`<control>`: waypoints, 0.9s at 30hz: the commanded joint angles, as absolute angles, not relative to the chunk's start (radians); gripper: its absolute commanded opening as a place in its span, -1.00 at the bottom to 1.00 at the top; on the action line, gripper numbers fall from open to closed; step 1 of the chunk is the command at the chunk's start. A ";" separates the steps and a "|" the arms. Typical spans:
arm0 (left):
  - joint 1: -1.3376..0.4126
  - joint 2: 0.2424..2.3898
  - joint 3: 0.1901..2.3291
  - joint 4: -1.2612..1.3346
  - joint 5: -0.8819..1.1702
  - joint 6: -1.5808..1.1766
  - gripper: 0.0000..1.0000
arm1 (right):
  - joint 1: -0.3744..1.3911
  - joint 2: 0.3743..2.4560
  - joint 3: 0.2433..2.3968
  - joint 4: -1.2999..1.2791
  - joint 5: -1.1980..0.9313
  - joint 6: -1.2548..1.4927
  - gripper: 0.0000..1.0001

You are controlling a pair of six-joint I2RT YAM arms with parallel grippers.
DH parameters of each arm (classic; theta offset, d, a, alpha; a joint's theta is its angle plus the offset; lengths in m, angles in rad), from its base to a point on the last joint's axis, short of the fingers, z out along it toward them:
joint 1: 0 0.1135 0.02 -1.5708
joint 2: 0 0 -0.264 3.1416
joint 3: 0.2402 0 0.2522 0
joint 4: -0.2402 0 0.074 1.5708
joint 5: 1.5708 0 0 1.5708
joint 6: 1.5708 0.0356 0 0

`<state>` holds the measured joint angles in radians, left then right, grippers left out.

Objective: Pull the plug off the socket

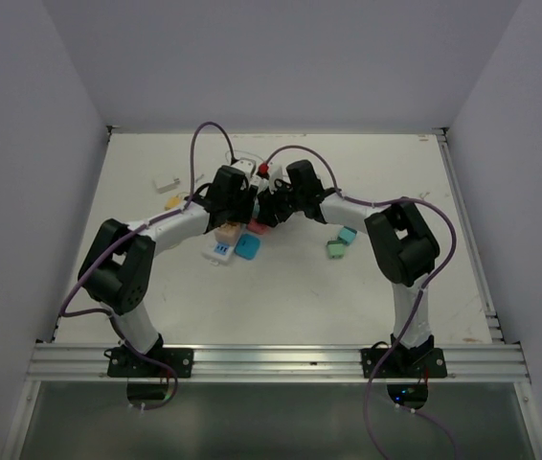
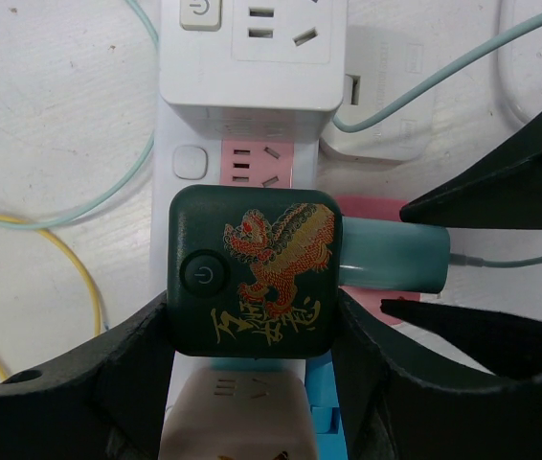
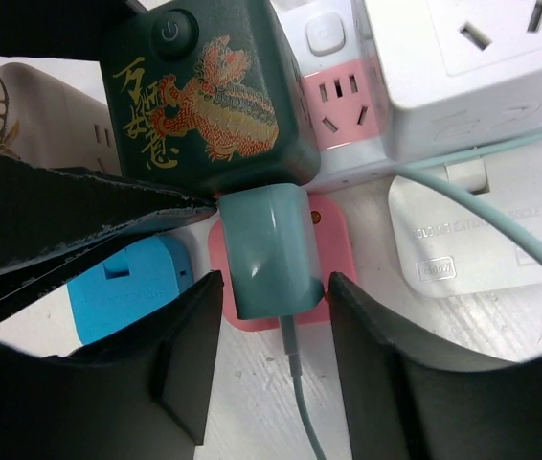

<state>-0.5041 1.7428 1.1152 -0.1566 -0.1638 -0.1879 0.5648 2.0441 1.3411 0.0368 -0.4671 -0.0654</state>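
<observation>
Right pincer [image 3: 274,287] is straddling the teal plug [image 3: 271,249], one black finger lying close along each flank of the plug body; whether the fingers are pressing on it or merely standing beside it cannot be told from either wrist view; the plug is sitting squarely between the fingertips, its thin cable [image 3: 295,383] trailing back between them over the counter [image 3: 247,383]. The plug is projecting sideways from the flank of a dark green cube adapter [image 3: 204,86] bearing a gold and red dragon print, its nose butting flush against that cube. Left pincer [image 2: 250,305] is clamping the dark green cube adapter, its fingers touching the cube's left and right faces. The cube is sitting on top of the socket [image 2: 183,187], a long white strip showing a pink outlet just beyond the cube; the socket is running lengthwise beneath the left pincer and lying just beyond the plug as the right pincer is facing it. A white cube adapter [image 2: 252,48] is sitting farther along the strip; a cream adapter [image 2: 233,422] is showing at the near edge of the left wrist view; a pink block [image 3: 333,240] and a blue block [image 3: 123,287] are lying beside the strip, the pink one under the plug.
</observation>
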 commanded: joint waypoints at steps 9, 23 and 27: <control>-0.486 1.717 1.083 -0.252 -0.166 -0.137 -0.72 | 0.571 2.022 1.353 0.043 -0.465 -0.123 -0.94; -0.465 1.718 1.063 -0.287 -0.212 -0.123 -0.82 | 0.569 1.961 1.279 -0.049 -0.387 -0.229 -1.00; -0.460 1.735 1.069 -0.296 -0.212 -0.129 -0.83 | 0.569 1.942 1.270 -0.067 -0.362 -0.245 -1.00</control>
